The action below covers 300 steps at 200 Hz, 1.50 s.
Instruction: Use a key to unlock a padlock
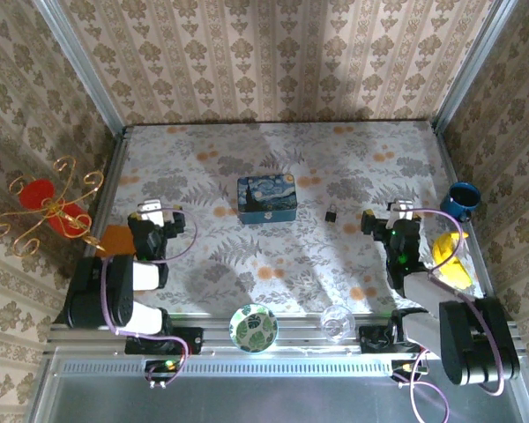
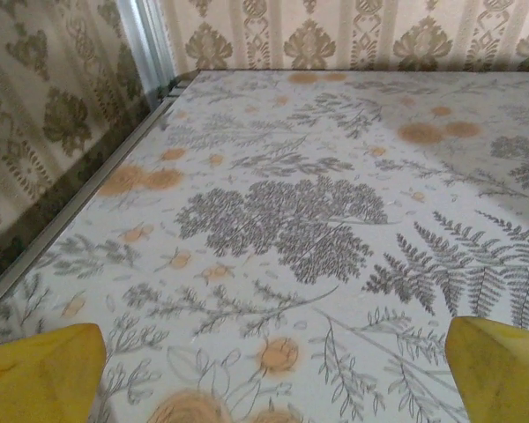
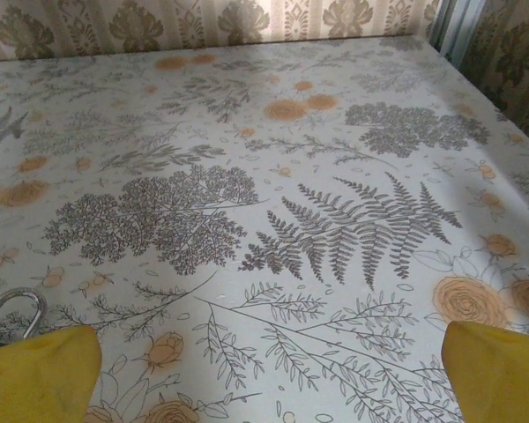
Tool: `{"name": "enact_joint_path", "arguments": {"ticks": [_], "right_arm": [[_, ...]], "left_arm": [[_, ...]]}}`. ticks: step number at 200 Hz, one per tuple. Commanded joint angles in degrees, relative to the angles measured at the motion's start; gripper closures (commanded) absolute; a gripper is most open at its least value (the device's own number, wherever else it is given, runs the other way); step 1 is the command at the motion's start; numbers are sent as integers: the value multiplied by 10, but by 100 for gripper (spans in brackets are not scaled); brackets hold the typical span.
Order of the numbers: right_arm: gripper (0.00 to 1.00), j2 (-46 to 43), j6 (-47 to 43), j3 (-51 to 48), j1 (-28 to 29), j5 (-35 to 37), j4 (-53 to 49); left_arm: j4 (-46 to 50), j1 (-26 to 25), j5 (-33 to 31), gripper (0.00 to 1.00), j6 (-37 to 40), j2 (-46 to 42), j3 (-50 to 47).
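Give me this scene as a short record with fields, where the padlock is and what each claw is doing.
left claw: open, empty
right claw: open, empty
blue starry-night tin: centre of the scene
padlock: lying free between the blue starry-night tin and the right claw
blue cup: far right edge
task state: padlock not yet gripped

Bench [image 1: 353, 256]: pale cloth with a grey fern and orange flower print, soft shadows ahead of left pincer [image 1: 157, 211] and right pincer [image 1: 404, 210]. Damask-stripe wallpaper walls [image 1: 273, 62] beyond and outboard of both. Aluminium posts [image 1: 79, 66] at far corners. Metal rail [image 1: 291, 345] behind.
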<state>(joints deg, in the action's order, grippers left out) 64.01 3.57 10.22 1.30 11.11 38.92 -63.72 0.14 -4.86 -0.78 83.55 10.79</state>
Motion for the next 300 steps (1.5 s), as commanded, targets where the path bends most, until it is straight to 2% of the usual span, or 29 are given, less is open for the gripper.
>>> {"name": "enact_joint_path", "arguments": {"ticks": [1, 27, 63, 83, 122, 148, 157, 300], "right_arm": [[0, 25, -12, 21, -4, -16, 82], [0, 60, -18, 30, -7, -30, 109], [0, 82, -20, 49, -11, -57, 104], [0, 103, -17, 37, -11, -79, 153], [0, 246, -10, 40, -12, -83, 293], [0, 235, 19, 109, -34, -92, 144], [0, 234, 4, 128, -25, -94, 101], [0, 235, -10, 132, -9, -71, 97]], "left_arm": [[-97, 6, 51, 0, 25, 72, 17], [-28, 8, 69, 0, 29, 61, 46], [96, 13, 167, 0, 59, 56, 109], [92, 23, 174, 0, 49, 57, 109], [90, 22, 162, 0, 47, 58, 108], [91, 20, 122, 0, 36, 56, 108], [91, 19, 119, 0, 36, 56, 107], [106, 7, 109, 0, 48, 56, 115]]}}
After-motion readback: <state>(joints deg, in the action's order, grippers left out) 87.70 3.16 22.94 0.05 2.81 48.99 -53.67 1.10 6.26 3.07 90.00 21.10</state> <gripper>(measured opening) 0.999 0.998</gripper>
